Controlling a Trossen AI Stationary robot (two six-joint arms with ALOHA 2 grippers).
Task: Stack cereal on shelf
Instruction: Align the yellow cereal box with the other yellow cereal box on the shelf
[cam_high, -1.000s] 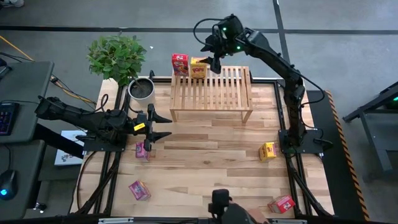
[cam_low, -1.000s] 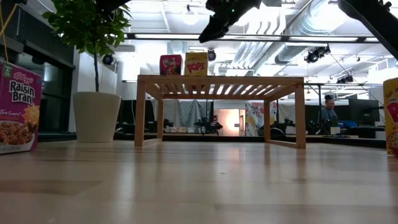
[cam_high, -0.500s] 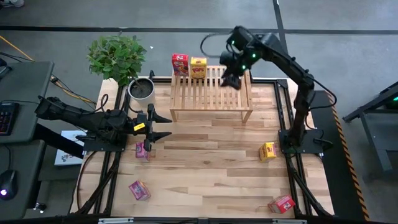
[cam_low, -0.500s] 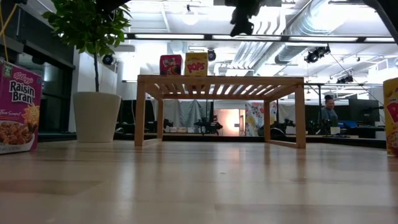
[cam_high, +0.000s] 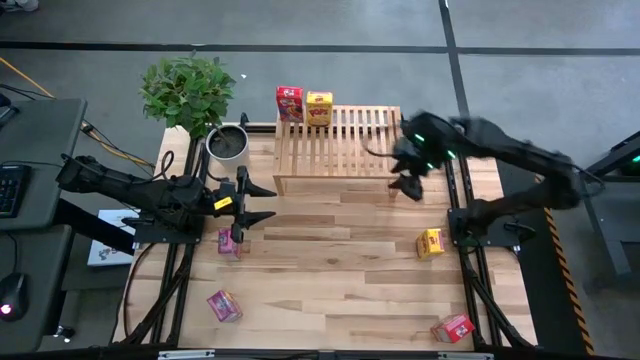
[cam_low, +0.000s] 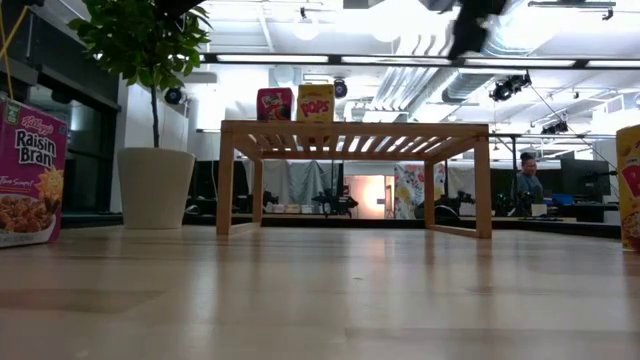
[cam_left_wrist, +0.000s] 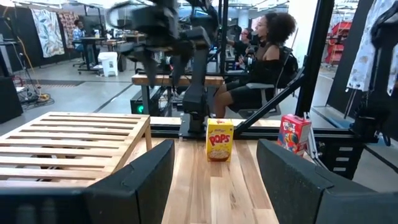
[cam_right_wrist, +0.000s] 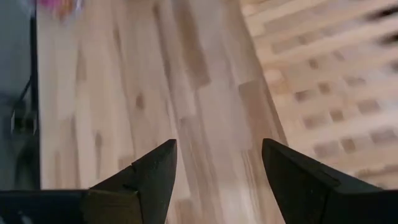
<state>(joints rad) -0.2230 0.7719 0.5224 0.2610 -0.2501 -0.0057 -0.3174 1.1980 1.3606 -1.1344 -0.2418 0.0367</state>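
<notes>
Light-wood table (cam_high: 340, 260) in an open workshop; boxes read "Raisin Bran" (cam_low: 30, 172) and "Pops" (cam_low: 315, 103). Left gripper (cam_high: 250, 203) and right gripper (cam_high: 408, 182) both spread, empty.

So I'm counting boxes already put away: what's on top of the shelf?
A red cereal box and a yellow one stand side by side at one back corner of the shelf. The other slats are bare; nothing is covered.

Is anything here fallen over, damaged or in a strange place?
Nothing looks damaged or spilled. A red box and a yellow box stand upright, side by side, at the far left edge of the shelf. The other four boxes are scattered on the table; the far-right red one lies askew.
</notes>
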